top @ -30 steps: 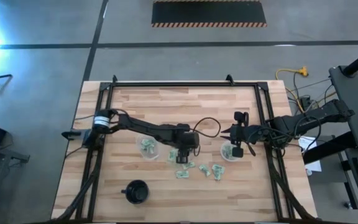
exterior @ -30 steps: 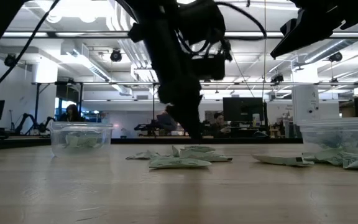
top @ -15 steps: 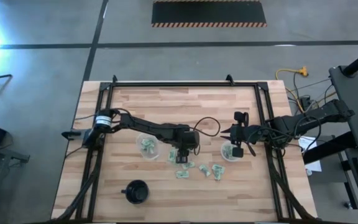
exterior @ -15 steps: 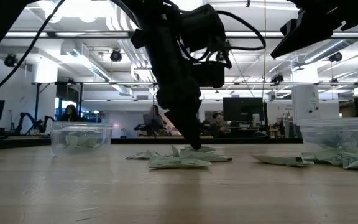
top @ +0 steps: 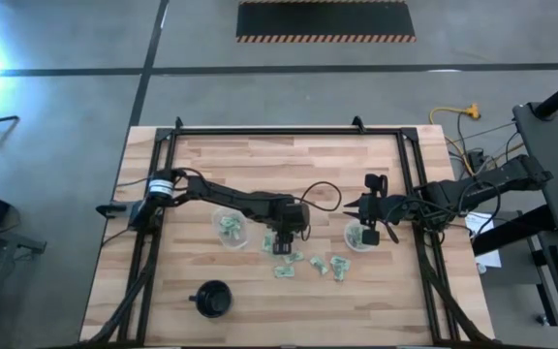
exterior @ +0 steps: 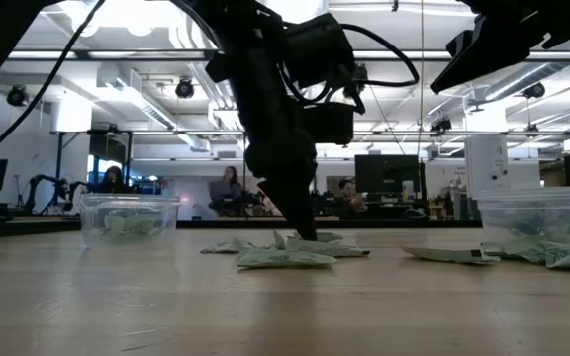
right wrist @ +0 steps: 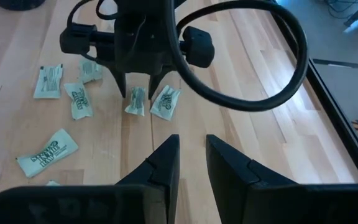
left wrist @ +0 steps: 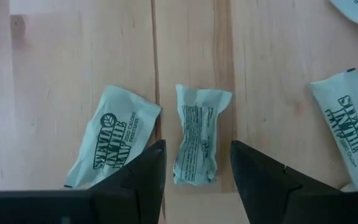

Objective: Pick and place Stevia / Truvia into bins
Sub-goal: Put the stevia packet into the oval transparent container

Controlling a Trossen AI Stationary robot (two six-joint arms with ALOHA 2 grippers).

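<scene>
I see my left end effector [left wrist: 194,171] pointing straight down at the worktop [top: 260,160], fingers apart, straddling 1 Stevia packet [left wrist: 197,134]; right end effector [right wrist: 191,165] hovers, fingers narrowly apart, empty.

Both arms [top: 231,200] are dark, jointed and slim; a black cable [right wrist: 241,56] loops off the left wrist, above dark wedge-shaped fingers [left wrist: 138,180].

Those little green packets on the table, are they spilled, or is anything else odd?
The packets lie scattered on the wood between the two clear cups, some crumpled and askew. They look set out for sorting, not spilled. The left gripper stands open astride one. Nothing looks damaged.
</scene>
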